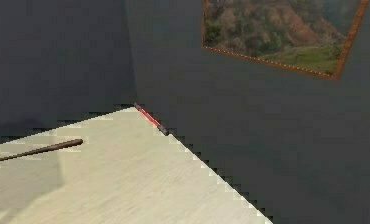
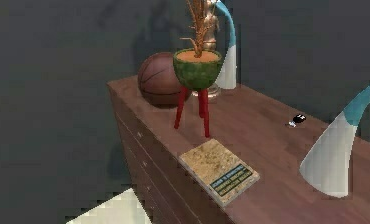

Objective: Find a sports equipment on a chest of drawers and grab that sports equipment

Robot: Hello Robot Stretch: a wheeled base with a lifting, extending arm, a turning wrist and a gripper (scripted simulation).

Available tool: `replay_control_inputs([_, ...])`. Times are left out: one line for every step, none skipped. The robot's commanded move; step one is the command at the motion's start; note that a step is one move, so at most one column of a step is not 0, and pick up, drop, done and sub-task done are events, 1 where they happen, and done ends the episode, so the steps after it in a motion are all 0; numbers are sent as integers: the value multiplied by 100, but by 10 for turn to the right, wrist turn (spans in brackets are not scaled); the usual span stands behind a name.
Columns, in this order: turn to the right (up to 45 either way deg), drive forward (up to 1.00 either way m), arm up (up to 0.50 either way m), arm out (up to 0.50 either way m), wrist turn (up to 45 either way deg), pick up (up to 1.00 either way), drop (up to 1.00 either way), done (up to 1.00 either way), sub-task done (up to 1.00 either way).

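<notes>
Step in hand: search done, grasp not begun. Basketball [image 2: 155, 80] on chest of drawers [image 2: 268, 140], upper left-centre of arm side frame, partly hidden by red-legged planter [image 2: 198, 72]. Tool state: cannot tell. Next move, by judgement: align base, reach clear of planter.

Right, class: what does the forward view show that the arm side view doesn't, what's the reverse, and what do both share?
Forward view: a framed landscape painting, a dark stick and a thin red item on a pale surface. Arm side view: a wooden chest of drawers bearing a basketball, a potted plant on red legs and a flat book. Both: dark walls, and apparently that pale surface.
</notes>
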Motion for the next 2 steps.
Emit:
replay_control_inputs([0, 0, 38, 0, 0, 0, 0, 0, 0])
replay_control_inputs([0, 0, 0, 38, 0, 0, 0, 0, 0])
